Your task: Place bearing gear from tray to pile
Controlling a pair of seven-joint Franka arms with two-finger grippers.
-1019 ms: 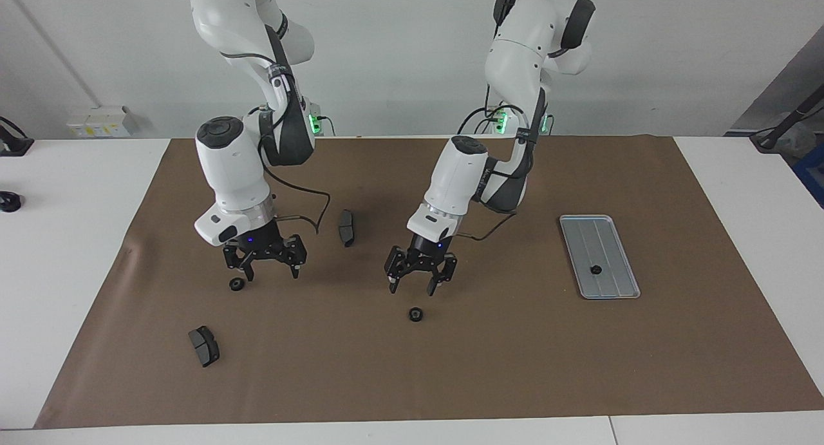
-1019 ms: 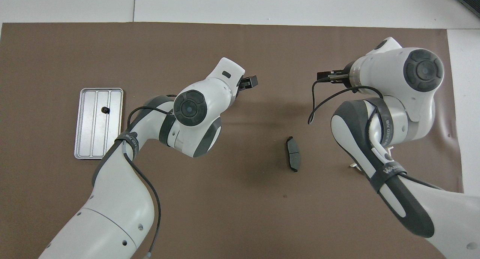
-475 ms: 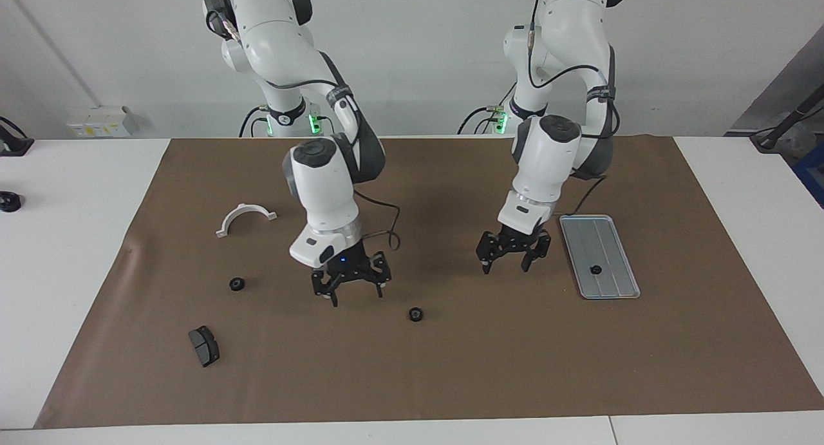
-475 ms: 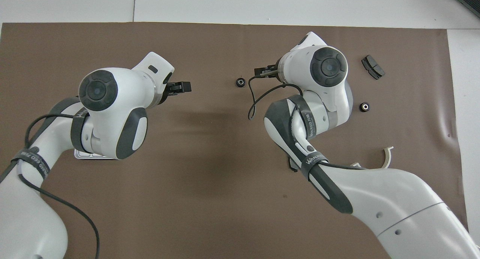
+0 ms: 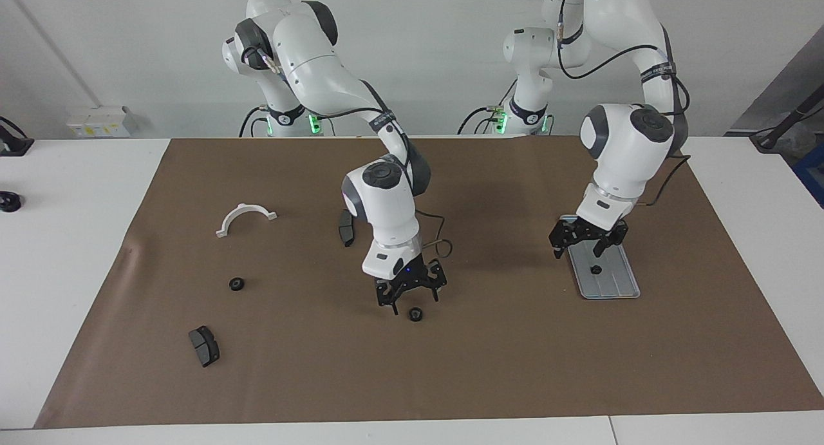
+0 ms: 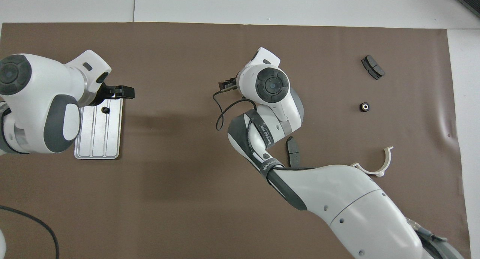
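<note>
Facing view: left gripper (image 5: pixel 587 244) hangs open over the tray (image 5: pixel 619 284), its gear (image 5: pixel 596 269) not yet grasped, right gripper (image 5: pixel 411 293) open just above a loose gear (image 5: pixel 416 314) on the mat, so the move itself is all left.

The flat silver-grey grooved metal tray (image 5: pixel 618 287) lies on the brown paper mat (image 5: pixel 489 368) at the left arm's end of the table. One small black bearing gear (image 5: pixel 596 269) lies in the tray. A second small black bearing gear (image 5: pixel 416 314) lies on the mat mid-table. A third small black bearing gear (image 5: pixel 237 283) lies toward the right arm's end, with a white half-ring bracket (image 5: pixel 245 217) nearer to the robots than it.
</note>
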